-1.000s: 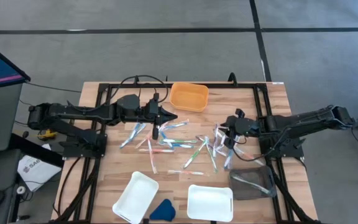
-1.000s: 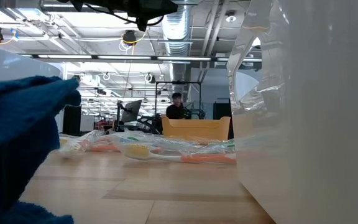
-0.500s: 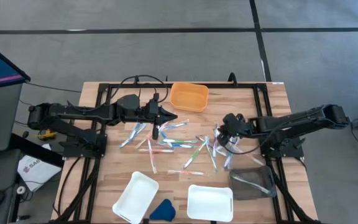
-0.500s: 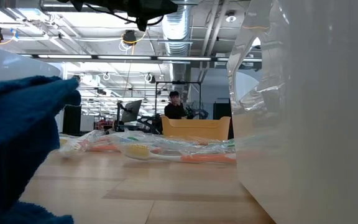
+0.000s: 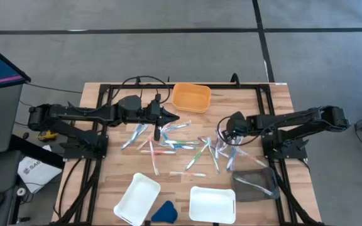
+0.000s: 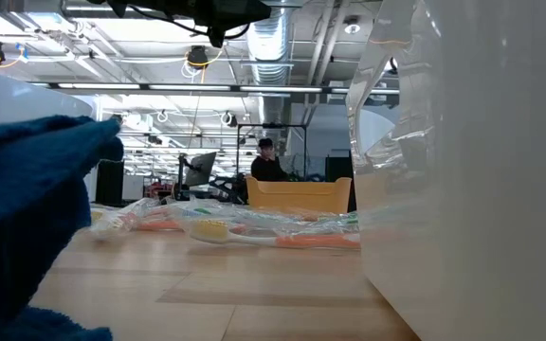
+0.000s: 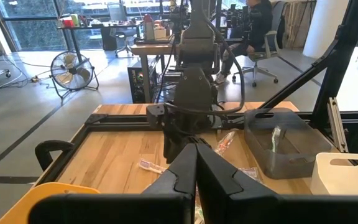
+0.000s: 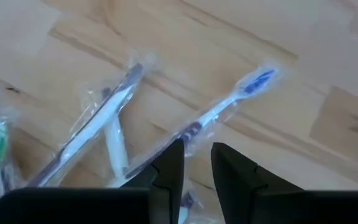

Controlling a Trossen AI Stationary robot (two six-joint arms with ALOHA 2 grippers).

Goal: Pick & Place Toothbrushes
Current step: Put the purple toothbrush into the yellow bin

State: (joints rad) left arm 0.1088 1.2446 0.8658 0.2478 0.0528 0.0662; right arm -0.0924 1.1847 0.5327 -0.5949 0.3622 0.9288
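Note:
Several toothbrushes (image 5: 187, 145) in clear wrappers lie scattered flat on the middle of the wooden table. My right gripper (image 5: 225, 132) points steeply down over the pile's right side. Its fingers (image 8: 197, 152) stand a narrow gap apart, just above a white toothbrush with a blue head (image 8: 229, 102) that runs slantwise under them. Two more wrapped toothbrushes (image 8: 98, 118) lie crossed beside it. Nothing shows between the fingers. My left gripper (image 5: 170, 118) is shut (image 7: 196, 163) and held level above the pile's far left part, holding nothing.
An orange tray (image 5: 191, 98) stands at the far edge. Two white trays (image 5: 137, 198) (image 5: 212, 203) and a dark-blue wedge (image 5: 164, 212) sit at the near edge. A grey bin (image 5: 255, 184) at the near right holds a toothbrush. People sit in the room behind.
My right gripper has sunk toward the toothbrushes at the pile's right side, shifting a little toward the table's right. It has tipped further down and rolled about its own line. The toothbrushes have stayed where they were.

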